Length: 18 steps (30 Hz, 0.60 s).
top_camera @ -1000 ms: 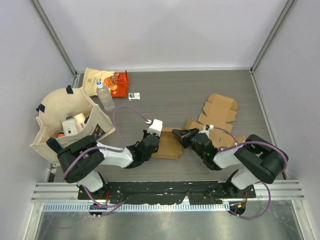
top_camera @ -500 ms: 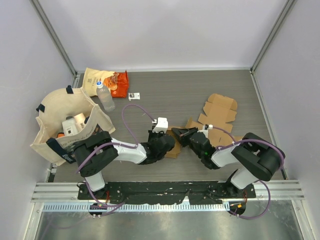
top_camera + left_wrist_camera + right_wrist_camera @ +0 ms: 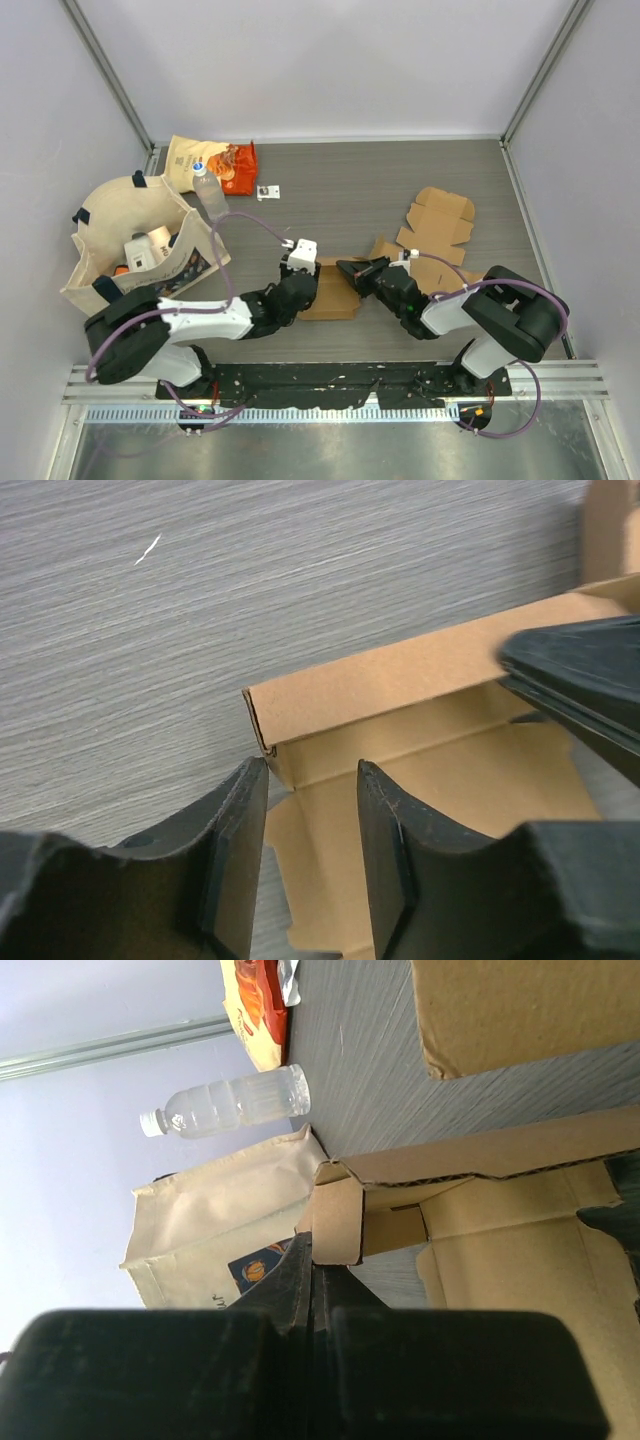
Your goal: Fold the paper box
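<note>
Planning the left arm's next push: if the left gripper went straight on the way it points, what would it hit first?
Likely the paper box: its upright side wall stands just ahead of the left gripper, near the corner. Depth is unclear.

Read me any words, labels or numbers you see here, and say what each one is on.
No text here is readable.
Snack bags: print too small.
Tote: blue logo blurred.
Card: too small.
Box: plain, no print.
</note>
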Each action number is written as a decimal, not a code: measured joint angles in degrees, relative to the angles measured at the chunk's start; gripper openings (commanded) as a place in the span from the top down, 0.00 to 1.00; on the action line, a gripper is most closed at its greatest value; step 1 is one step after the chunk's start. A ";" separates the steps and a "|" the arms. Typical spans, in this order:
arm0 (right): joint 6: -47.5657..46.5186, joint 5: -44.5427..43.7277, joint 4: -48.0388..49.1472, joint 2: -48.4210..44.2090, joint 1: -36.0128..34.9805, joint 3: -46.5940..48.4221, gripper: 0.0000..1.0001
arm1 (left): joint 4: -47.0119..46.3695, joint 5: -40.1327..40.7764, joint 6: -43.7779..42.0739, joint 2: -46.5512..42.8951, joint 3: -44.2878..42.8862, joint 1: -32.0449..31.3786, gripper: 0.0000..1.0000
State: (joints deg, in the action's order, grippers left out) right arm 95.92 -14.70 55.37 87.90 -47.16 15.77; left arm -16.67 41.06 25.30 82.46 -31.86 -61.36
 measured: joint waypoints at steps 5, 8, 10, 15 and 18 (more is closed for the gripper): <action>-0.02 0.72 -0.17 0.00 -0.02 0.11 0.99 | 0.76 -4.94 -0.07 -11.93 4.79 0.83 0.62; 0.00 0.87 -0.17 0.00 -0.02 0.13 0.99 | 0.70 -6.36 0.26 -14.80 7.04 2.03 0.67; -0.02 0.87 -0.22 0.00 -0.02 0.17 0.99 | 0.81 -6.93 0.35 -14.64 7.80 2.73 0.68; -0.02 0.87 -0.61 0.00 -0.02 0.42 0.99 | 0.26 -7.85 0.17 -10.16 7.52 3.37 0.66; -0.02 0.90 -0.83 0.00 -0.02 0.57 0.99 | 0.26 -7.65 -0.04 -5.77 5.90 3.37 0.73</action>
State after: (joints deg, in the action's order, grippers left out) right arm 95.90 -13.80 54.54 87.90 -47.18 16.34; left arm -16.40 33.41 25.26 76.69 -25.96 -58.00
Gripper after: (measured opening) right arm 0.034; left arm 0.337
